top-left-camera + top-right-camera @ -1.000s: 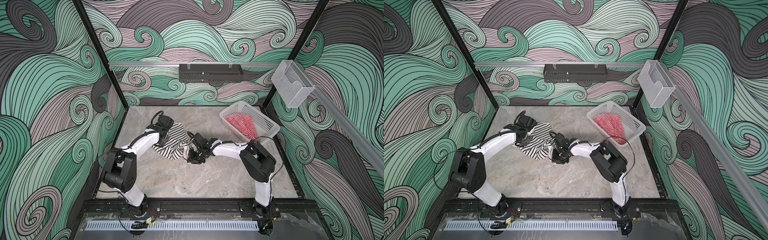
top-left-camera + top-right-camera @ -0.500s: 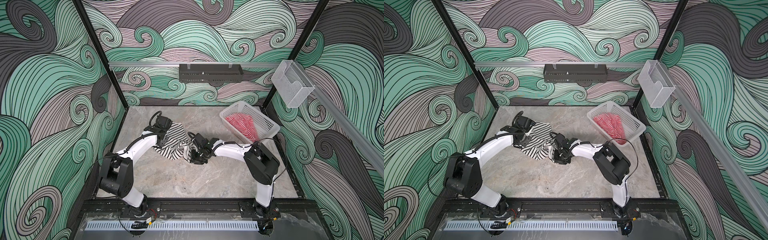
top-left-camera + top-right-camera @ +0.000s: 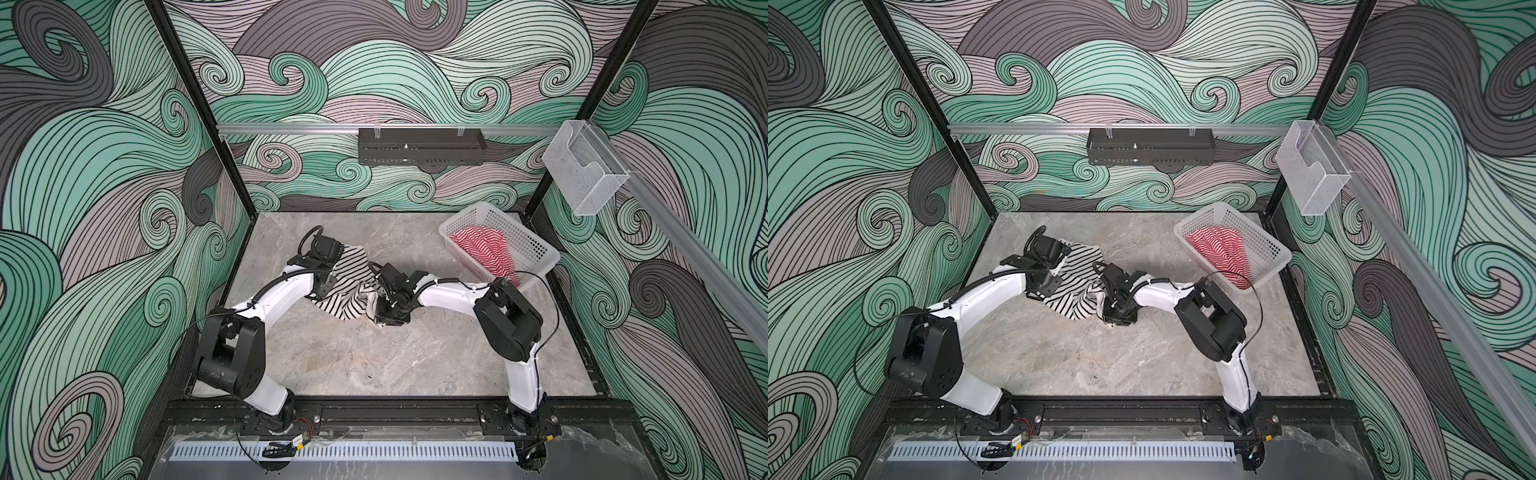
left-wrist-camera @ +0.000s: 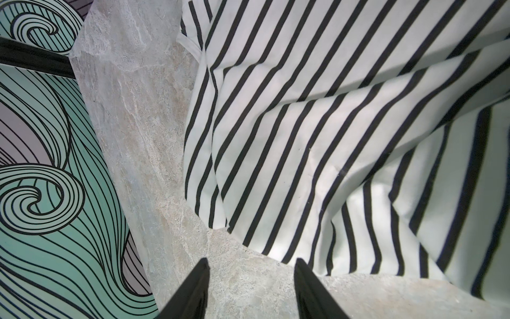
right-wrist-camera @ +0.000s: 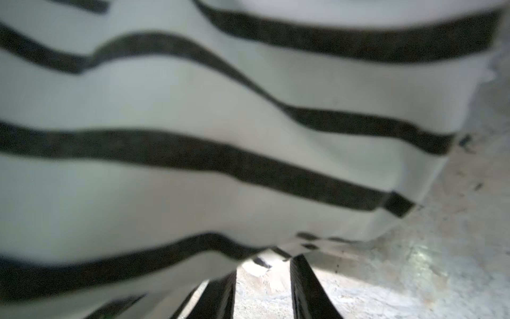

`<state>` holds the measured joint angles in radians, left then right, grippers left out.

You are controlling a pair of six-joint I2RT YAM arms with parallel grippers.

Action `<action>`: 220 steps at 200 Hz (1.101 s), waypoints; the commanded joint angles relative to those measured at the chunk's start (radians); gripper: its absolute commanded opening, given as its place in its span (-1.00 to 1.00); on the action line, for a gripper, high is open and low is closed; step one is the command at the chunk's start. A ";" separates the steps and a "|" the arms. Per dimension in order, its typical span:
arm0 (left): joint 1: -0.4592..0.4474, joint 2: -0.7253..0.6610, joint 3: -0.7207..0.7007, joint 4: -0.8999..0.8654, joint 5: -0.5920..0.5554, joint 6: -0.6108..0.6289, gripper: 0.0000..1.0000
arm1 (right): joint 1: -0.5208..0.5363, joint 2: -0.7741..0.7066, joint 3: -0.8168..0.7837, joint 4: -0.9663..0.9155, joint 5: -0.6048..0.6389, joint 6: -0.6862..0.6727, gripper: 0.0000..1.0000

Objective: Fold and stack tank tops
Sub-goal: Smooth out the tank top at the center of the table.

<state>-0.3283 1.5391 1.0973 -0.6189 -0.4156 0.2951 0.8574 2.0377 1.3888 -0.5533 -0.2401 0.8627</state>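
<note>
- Black-and-white tank top (image 5: 193, 138) right at the tips of the right pincer (image 5: 267, 263), hem draped over one finger (image 5: 218, 295); blurred at this closeness.
- Jaws of right pincer partly apart, bare table (image 5: 414, 276) showing in the gap; no clear hold on the cloth.
- Jaws of left pincer (image 4: 249, 261) apart as well, gripping nothing, only stone between them; nearest edge of the same top (image 4: 303, 138) just ahead of the tips and off to one side, not touching.
- Seen in both top views (image 3: 349, 282) (image 3: 1075, 282): crumpled in loose folds on the table, lying between the two pincers, left pincer on its wall side, right pincer on its basket side.
- Red-and-white tank top (image 3: 482, 249) well beyond the right pincer, clear of both arms, bunched inside the white perforated basket (image 3: 536, 249) and heaped toward its near corner.
- Far from both pincers, up on the back wall: black rack (image 3: 419, 145) hung from the rail.
</note>
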 commanded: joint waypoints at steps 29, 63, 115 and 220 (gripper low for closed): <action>0.000 -0.034 -0.004 0.018 -0.012 0.005 0.06 | 0.035 0.049 0.007 -0.111 0.075 -0.037 -0.75; 0.000 -0.033 0.002 0.016 -0.008 0.003 0.06 | 0.032 0.037 0.060 -0.124 0.108 -0.059 -1.00; 0.000 -0.056 0.004 0.003 -0.006 -0.003 0.06 | 0.033 -0.063 0.087 -0.141 0.106 -0.098 -1.00; -0.015 -0.265 -0.075 -0.084 0.385 0.070 0.05 | -0.041 -0.098 0.545 -0.384 0.170 -0.282 -1.00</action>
<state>-0.3305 1.3128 1.0405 -0.6460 -0.2173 0.3202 0.8715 1.9137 1.9392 -0.8406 -0.1192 0.6273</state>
